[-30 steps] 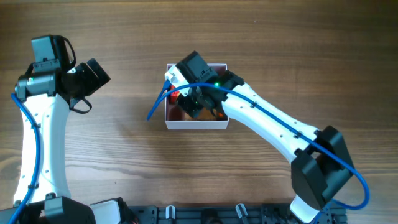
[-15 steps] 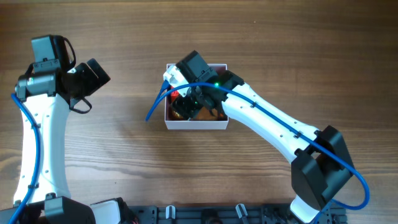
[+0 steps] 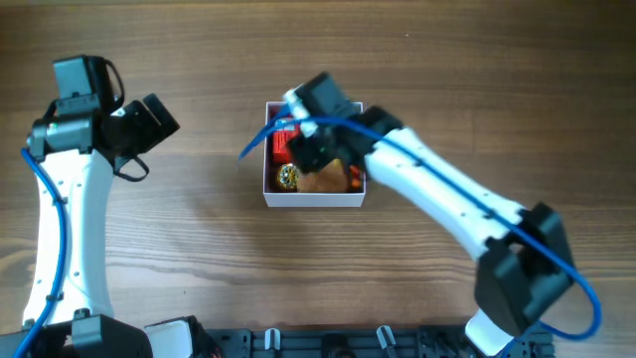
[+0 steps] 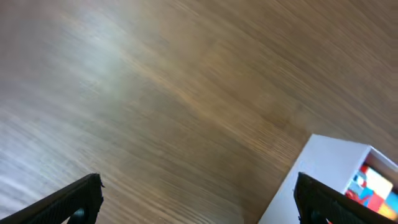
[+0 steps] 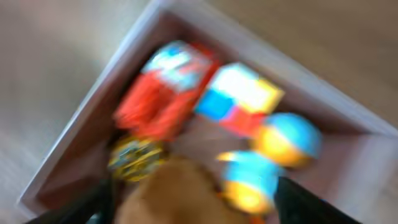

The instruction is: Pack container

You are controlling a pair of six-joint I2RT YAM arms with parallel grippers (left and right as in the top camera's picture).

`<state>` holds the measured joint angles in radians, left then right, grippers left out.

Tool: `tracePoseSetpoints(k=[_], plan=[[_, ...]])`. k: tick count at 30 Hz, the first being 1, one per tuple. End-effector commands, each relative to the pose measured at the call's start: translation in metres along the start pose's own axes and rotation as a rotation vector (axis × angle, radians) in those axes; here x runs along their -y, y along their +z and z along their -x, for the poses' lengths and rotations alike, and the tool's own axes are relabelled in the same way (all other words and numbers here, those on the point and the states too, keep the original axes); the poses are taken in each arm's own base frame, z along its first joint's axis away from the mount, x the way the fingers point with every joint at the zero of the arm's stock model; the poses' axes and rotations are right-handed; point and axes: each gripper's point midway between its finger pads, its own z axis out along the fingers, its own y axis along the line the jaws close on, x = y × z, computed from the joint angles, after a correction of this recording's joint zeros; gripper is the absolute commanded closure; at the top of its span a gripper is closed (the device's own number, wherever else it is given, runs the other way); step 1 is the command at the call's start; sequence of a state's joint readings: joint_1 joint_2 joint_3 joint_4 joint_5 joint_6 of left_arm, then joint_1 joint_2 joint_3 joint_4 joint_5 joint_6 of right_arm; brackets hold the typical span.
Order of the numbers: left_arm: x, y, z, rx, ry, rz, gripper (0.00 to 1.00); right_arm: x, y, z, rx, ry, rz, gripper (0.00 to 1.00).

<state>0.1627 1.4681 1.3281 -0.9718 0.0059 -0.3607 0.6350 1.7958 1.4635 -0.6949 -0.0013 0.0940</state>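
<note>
White-walled container [image 3: 313, 201] at mid-counter [image 3: 199, 239] holds several toys [image 5: 163, 93] and none lies outside, so packing looks nearly done; right fingers [image 5: 102, 200] spread wide above it, left fingers [image 4: 81, 196] wide, empty.

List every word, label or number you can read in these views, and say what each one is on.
None can be read.
The red packet in the container carries a white-and-blue print, but it is too blurred to read.
The colourful block beside it shows no legible marks.
</note>
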Motion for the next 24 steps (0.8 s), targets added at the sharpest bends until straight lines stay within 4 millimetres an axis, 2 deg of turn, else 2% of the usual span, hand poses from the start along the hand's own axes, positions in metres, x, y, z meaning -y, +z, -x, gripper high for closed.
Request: tracePoseSetpoints(k=[1, 2, 3, 5, 6, 7, 8, 10, 11, 13, 15, 19, 22, 24], plan=[[0.037, -0.001, -0.009, 0.01, 0.193, -0.057, 0.0, 0.092, -0.101, 0.049, 0.263, 0.332, -0.122, 0.07], [0.046, -0.001, -0.012, 0.017, 0.232, -0.065, 0.0, 0.113, -0.113, 0.045, 0.272, 0.371, -0.151, 0.0], [0.056, -0.002, -0.015, 0.032, 0.268, -0.07, 0.0, 0.144, -0.125, 0.031, 0.257, 0.431, -0.201, 0.0], [0.065, -0.003, -0.014, 0.048, 0.285, -0.085, 0.0, 0.17, -0.131, 0.018, 0.24, 0.484, -0.246, 0.0], [0.07, -0.004, -0.013, 0.059, 0.293, -0.096, 0.0, 0.183, -0.134, 0.013, 0.237, 0.51, -0.274, 0.12], [0.072, -0.004, -0.015, 0.058, 0.297, -0.099, 0.0, 0.197, -0.137, 0.008, 0.229, 0.486, -0.3, 0.28], [0.072, -0.004, -0.015, 0.058, 0.298, -0.099, 0.0, 0.203, -0.138, 0.004, 0.21, 0.435, -0.301, 0.28], [0.073, -0.004, -0.013, 0.065, 0.303, -0.101, 0.0, 0.209, -0.139, -0.009, 0.159, 0.362, -0.306, 0.22], [0.069, -0.003, -0.015, 0.054, 0.327, -0.092, 0.0, 0.215, -0.14, -0.02, 0.123, 0.38, -0.316, 0.13], [0.063, -0.004, -0.023, 0.018, 0.327, -0.078, 0.0, 0.219, -0.144, -0.033, 0.098, 0.444, -0.327, 0.05], [0.06, -0.009, -0.027, 0.01, 0.329, -0.075, 0.0, 0.219, -0.156, -0.04, 0.116, 0.494, -0.335, 0.04], [0.058, -0.038, -0.038, 0.064, 0.322, -0.142, 0.0, 0.21, -0.194, -0.059, 0.206, 0.549, -0.394, 0.02], [0.049, -0.057, -0.054, 0.11, 0.321, -0.186, 0.0, 0.194, -0.203, -0.087, 0.24, 0.584, -0.393, 0.03], [0.039, -0.067, -0.067, 0.155, 0.313, -0.208, 0.0, 0.184, -0.203, -0.114, 0.257, 0.612, -0.398, 0.02]])
